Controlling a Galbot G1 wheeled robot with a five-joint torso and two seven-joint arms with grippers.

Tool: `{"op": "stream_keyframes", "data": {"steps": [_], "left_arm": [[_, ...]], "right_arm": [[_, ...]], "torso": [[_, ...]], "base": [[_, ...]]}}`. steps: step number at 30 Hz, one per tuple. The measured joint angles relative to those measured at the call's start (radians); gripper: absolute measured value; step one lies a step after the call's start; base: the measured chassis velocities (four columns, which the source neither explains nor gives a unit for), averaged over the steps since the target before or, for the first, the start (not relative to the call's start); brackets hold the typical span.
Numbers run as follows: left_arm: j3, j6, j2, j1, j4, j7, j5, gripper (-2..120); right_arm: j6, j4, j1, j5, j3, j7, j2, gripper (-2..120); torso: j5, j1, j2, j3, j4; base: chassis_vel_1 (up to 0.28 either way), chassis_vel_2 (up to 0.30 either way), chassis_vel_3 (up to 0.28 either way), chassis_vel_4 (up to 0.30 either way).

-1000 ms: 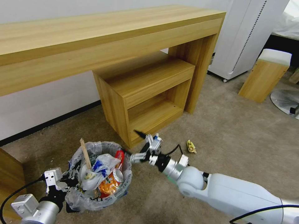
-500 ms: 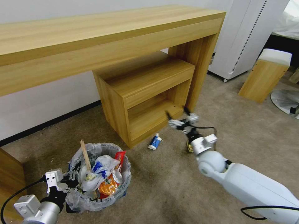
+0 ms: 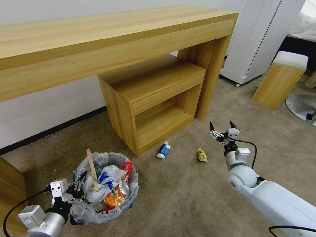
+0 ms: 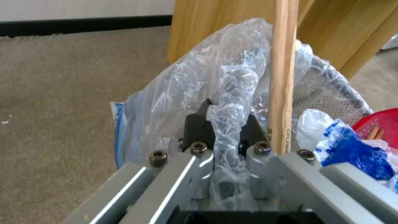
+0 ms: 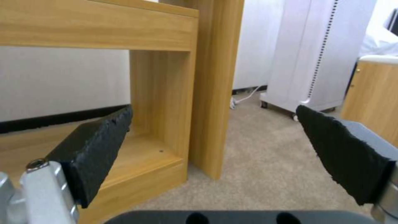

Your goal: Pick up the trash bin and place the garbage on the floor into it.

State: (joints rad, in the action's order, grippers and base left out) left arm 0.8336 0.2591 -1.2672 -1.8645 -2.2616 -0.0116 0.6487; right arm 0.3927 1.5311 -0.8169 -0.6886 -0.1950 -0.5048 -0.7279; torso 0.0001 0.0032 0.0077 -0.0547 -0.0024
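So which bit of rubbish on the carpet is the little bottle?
Find the low open wooden cabinet under the long desk. On the beige carpet just in front of its open shelf lies a small blue-and-white bottle on its side. The only other loose litter, a crumpled yellow wrapper, lies further towards the open right gripper.

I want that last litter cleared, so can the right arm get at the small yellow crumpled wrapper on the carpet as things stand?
Probably yes. The right tool hangs open above the beige carpet, beside the small yellow crumpled wrapper, with bare floor between them. The left tool is shut on the bag-lined trash bin.
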Motion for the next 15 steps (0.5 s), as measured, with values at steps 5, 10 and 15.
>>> {"op": "stream_keyframes", "data": {"steps": [5,10,15], "left_arm": [[0.0,0.0,0.001,-0.007,-0.01,0.0,0.0,3],[0.0,-0.001,-0.001,-0.012,-0.02,-0.001,0.001,3],[0.0,-0.001,-0.002,-0.015,-0.021,-0.004,-0.001,3]], "right_arm": [[0.044,-0.005,0.011,-0.014,-0.009,0.006,-0.01,100],[0.083,-0.011,0.017,-0.007,-0.019,0.04,-0.021,100],[0.097,-0.012,0.018,-0.006,-0.024,0.049,-0.029,100]], "torso": [[-0.0001,0.0,0.0,0.0,0.0003],[-0.0001,0.0,0.0,0.0,-0.0002],[-0.0001,0.0,0.0,0.0,0.0]], "base": [[0.0,0.0,0.0,0.0],[-0.037,-0.041,-0.026,-0.044],[0.0,0.0,0.0,0.0]]}}
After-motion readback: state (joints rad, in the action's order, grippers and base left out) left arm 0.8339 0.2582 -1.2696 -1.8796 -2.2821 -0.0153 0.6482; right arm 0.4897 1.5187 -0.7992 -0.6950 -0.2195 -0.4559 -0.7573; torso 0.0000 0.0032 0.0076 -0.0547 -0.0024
